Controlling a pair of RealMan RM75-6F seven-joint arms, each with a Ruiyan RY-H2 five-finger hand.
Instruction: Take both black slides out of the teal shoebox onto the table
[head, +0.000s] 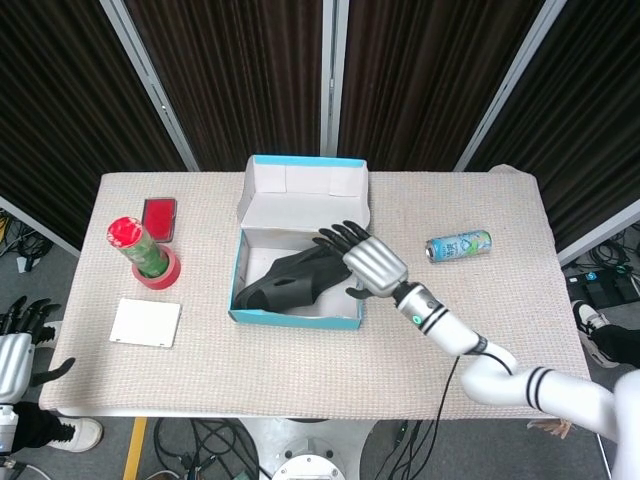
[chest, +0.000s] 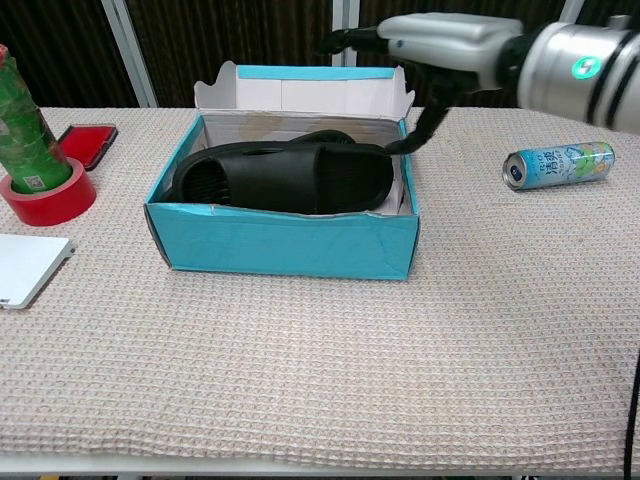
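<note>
Right hand (head: 366, 262) above box (head: 296, 318) at frame centre, fingers spread, holding nothing, apparently clear of slides (chest: 285, 177). Left hand (head: 14, 352) lower left, open.

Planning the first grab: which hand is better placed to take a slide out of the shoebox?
The right hand: it hovers open over the shoebox, just above the black slides. The left hand hangs off the table's near left corner.

The right hand (head: 365, 262) has a silver back and black fingers; its white forearm carries black bands and a small green light. The left hand (head: 14, 355) looks alike, though mostly cropped.
</note>
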